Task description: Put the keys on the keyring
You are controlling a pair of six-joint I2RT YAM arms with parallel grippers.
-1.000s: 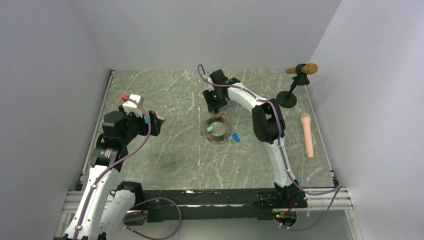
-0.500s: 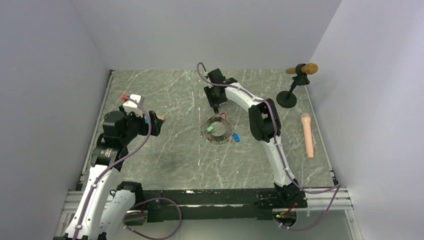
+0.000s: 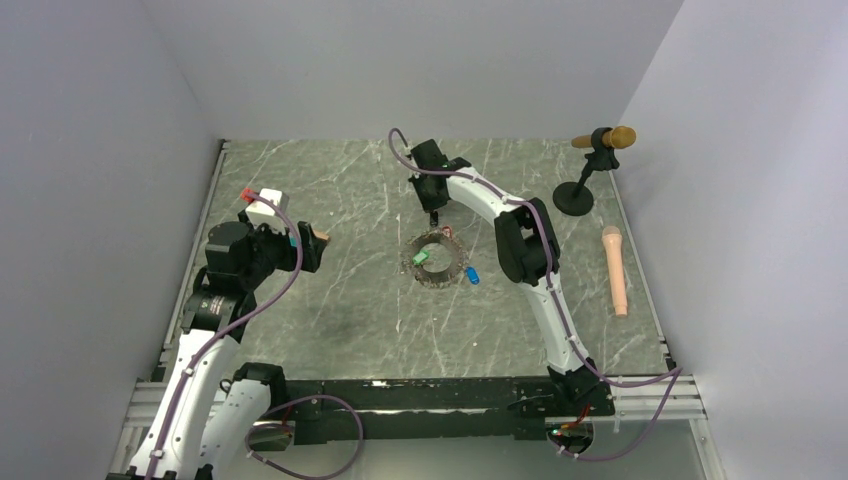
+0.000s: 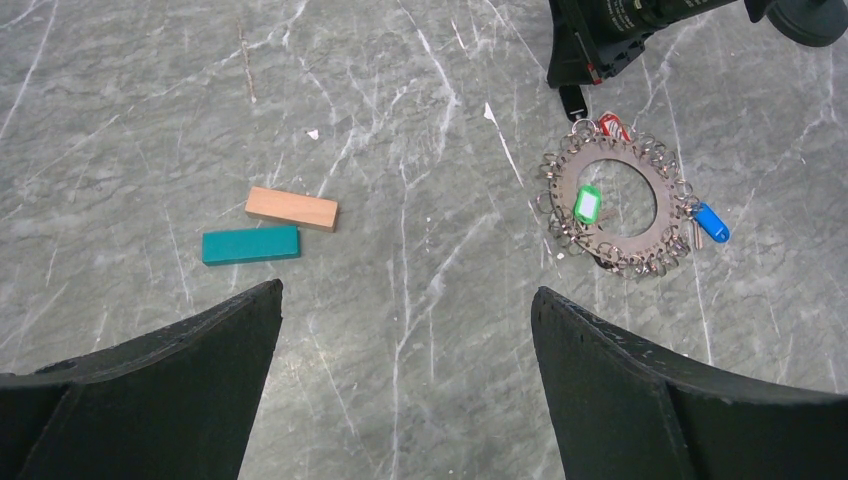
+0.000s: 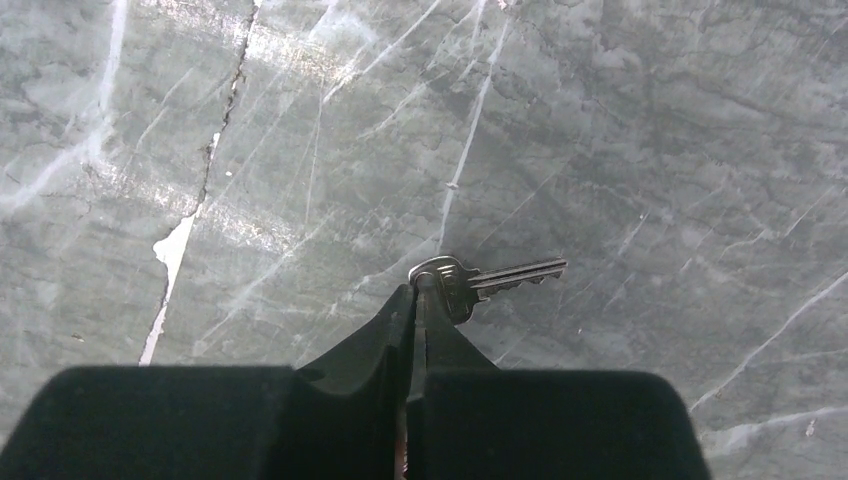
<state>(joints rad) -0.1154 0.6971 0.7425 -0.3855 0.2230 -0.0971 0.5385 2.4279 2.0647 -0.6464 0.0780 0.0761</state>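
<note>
Presses the right gripper (image 5: 415, 292) together down to a thin slit and pinches there the edge of the round head of a silver key (image 5: 470, 275). Points the blade of this key away to the right of the fingertips, low over the grey marbled worktop (image 5: 650, 120). Cannot tell whether touching it or just lifted.

Just beside this gripper, on the side toward the arm bases: the keyring (image 4: 612, 150), lying flat, a dark loop with many small wire rings around its outline. Inside the loop, a green key (image 4: 587, 205), its head partly over the inner edge. At the edge of the loop closest to the right gripper, a red key (image 4: 612, 124), only partly seen. At the outer edge, further from the gripper and toward the right arm, a blue key (image 4: 710, 222), touching the loop.

Holds the left gripper (image 4: 405, 290) spread wide above the worktop, nothing between the fingers, well apart from the keyring ahead and to its right. Ahead and slightly left of this gripper, nearer than the keyring: a teal block (image 4: 250, 244) and a tan block (image 4: 291, 208), flat, just beside each other, corner near corner.

Far from both grippers, at the right edge of the worktop: a black stand (image 3: 575, 197) with a brown microphone (image 3: 612, 137) in it, and a pale pink microphone (image 3: 617, 270) lying flat, closer to the bases.
</note>
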